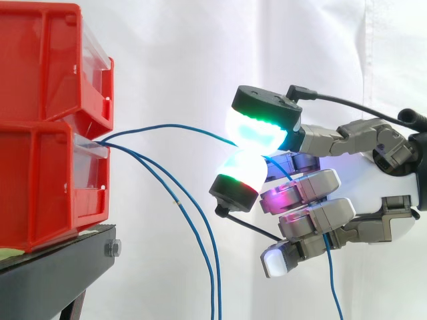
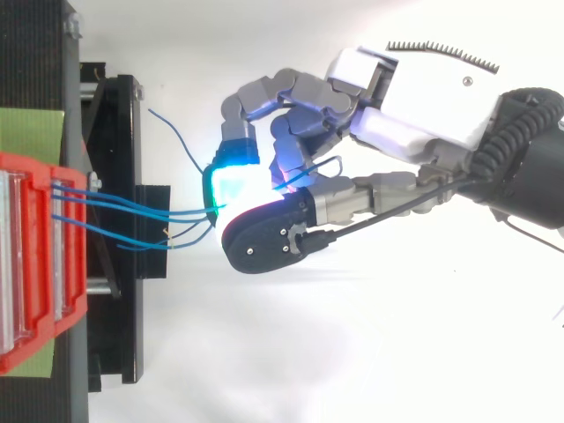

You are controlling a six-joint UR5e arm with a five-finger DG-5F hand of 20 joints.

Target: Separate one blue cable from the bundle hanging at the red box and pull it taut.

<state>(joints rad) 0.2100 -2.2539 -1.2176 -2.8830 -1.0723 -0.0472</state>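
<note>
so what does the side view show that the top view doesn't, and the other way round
Side view: the heights. Two red bins sit stacked on the black stand. One blue cable runs in a slight arc from between them to the hand, while two other blue cables droop downward.
Top view: the sideways spread. The cables fan out from the bin front, a loose cable end curls off to one side, and a green sheet lies beneath the bins.
Both: glowing fingertips pinch one blue cable.
</note>
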